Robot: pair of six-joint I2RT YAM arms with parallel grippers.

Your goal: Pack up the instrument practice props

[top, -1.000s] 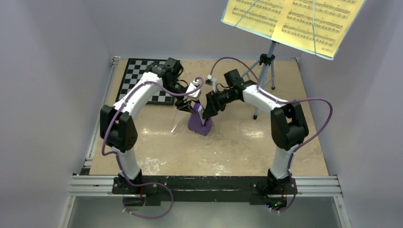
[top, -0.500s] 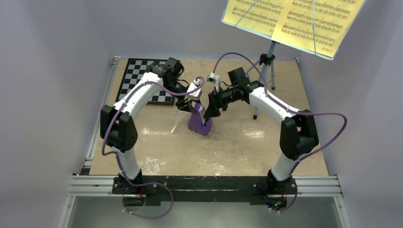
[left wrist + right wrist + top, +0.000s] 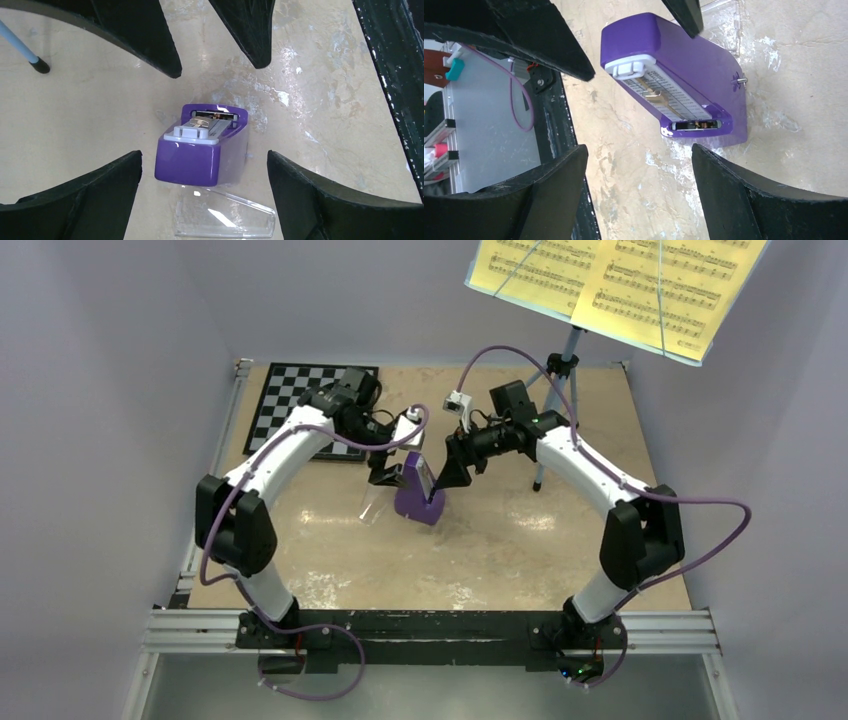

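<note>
2 spread: L pincer (image 3: 203,160), R pincer (image 3: 639,150), flanking purple metronome (image 3: 704,70); scale print (image 3: 674,95) unreadable; clear cover (image 3: 225,220) beside.

sheet music (image 3: 620,285): top and right cut by upper frame edge; notes unreadable
music stand (image 3: 563,365): tray hidden under sheet
metronome (image 3: 684,75): scale markings too small
</note>
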